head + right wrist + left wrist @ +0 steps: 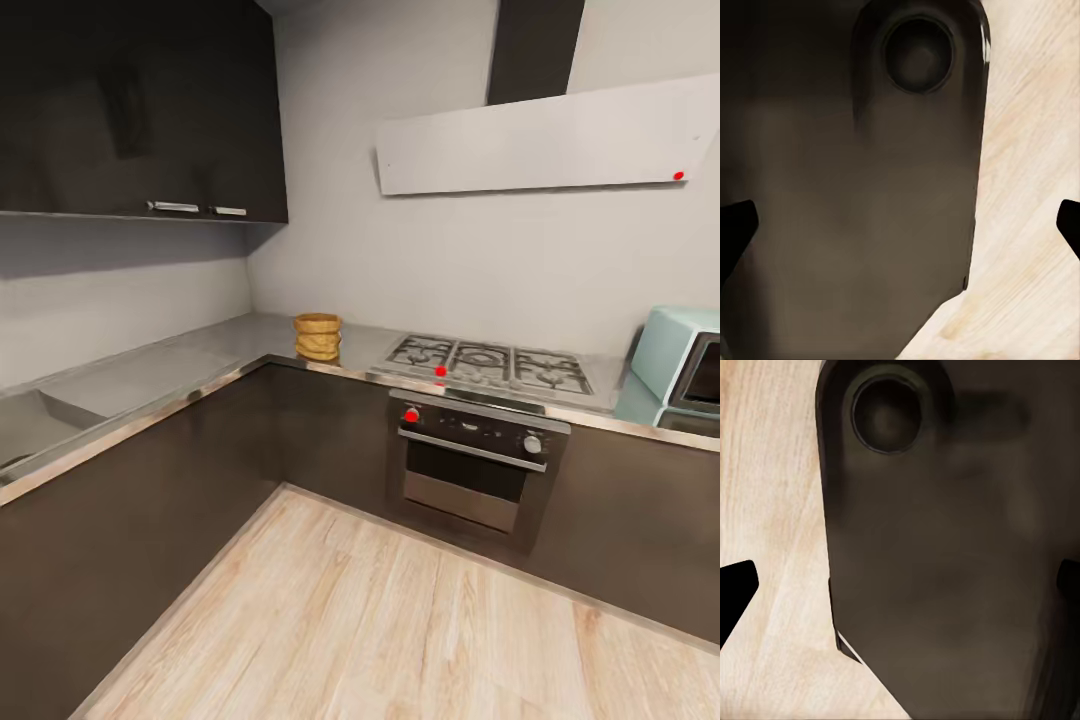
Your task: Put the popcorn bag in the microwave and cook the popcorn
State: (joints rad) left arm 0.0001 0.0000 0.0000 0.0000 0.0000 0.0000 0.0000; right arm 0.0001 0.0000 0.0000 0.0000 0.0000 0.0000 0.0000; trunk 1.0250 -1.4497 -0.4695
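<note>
The tan popcorn bag [318, 337] stands upright on the grey metal countertop [200, 365], near the inner corner and left of the hob. Its popcorn is too small to make out from here. The pale mint-blue microwave [685, 360] sits at the far right end of the counter, cut by the picture's edge, its dark door facing the room. In the left wrist view my left gripper [900, 589] is open, its black fingertips [735, 594] far apart over a dark part of my own body and the wood floor. My right gripper [900, 225] is open in the same way.
A steel gas hob [490, 364] lies between bag and microwave, with a black built-in oven [478, 455] under it. A sink [25, 425] is set into the left counter. Dark wall cabinets [140, 110] hang above. Light wood floor [380, 620] spreads in front.
</note>
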